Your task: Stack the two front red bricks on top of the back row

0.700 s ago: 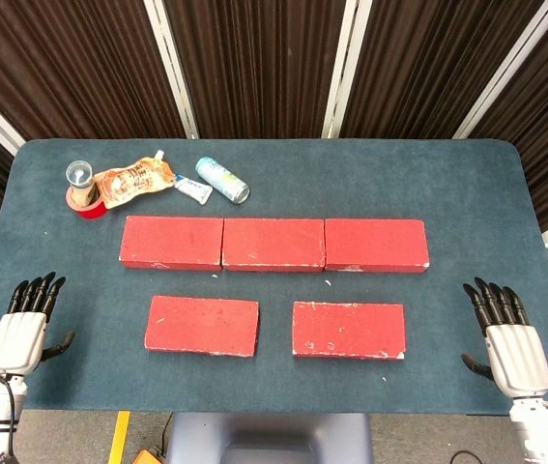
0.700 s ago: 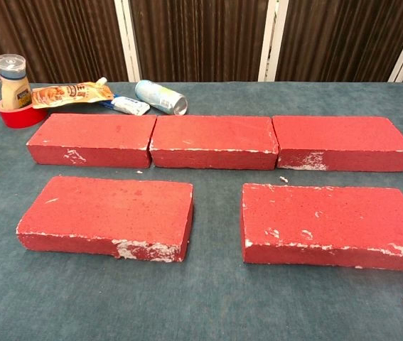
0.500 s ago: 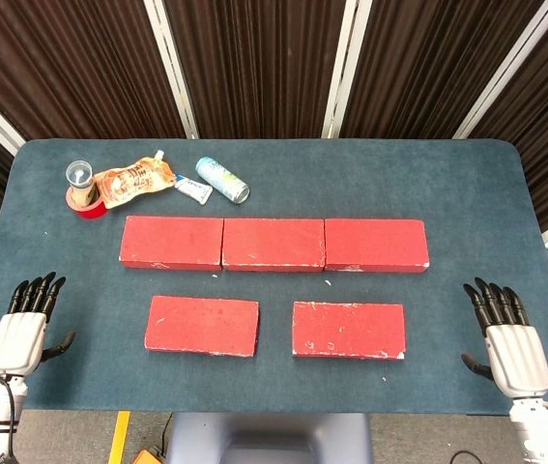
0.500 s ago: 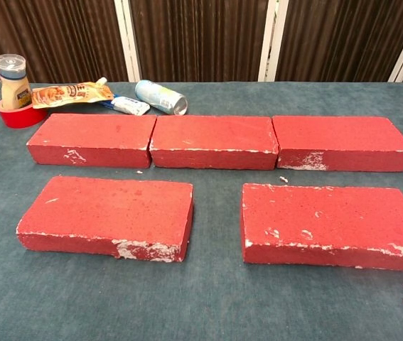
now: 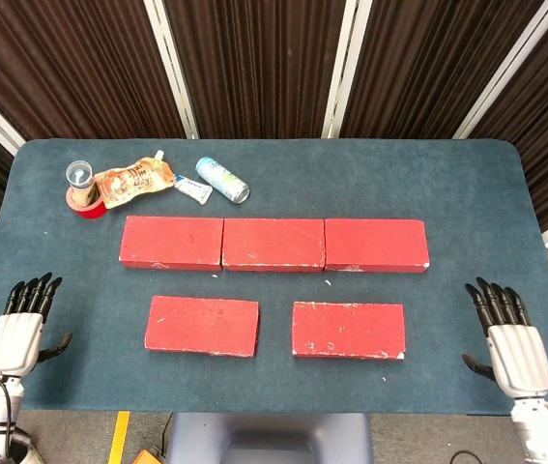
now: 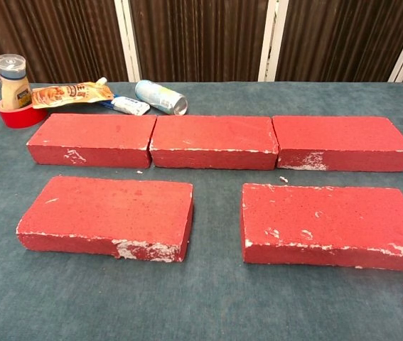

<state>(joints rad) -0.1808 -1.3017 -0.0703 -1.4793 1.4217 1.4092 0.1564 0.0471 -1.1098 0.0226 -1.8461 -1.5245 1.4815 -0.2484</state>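
Nothing has been lifted yet: both front bricks lie flat on the blue desk (image 5: 467,193), the left front brick (image 5: 202,326) and the right front brick (image 5: 349,330) side by side with a clear gap between them and a strip of bare cloth separating them from the back row (image 5: 274,244). That back row is three red bricks laid end to end, touching or nearly so, which gives one long level top, presumably so the two front ones have a broad seat to land on. The left robot hand (image 5: 20,333) sits at the near left edge of the desk, palm down, fingers straight and a little apart, holding nothing; the right robot hand (image 5: 510,338) mirrors it at the near right edge, likewise spread and empty. Each is well apart from its nearest brick, parked out to the sides, I'd guess, so the bricks stay in plain sight from above. In the far left corner, clear of the work, are a small bottle (image 5: 80,181) standing in a roll of red tape (image 5: 87,207), a flat orange pouch (image 5: 135,181), a little tube (image 5: 193,189) and a can (image 5: 222,180) on its side. The bricks look heavy and chipped along the edges, so each will likely want a firm grip across its width.
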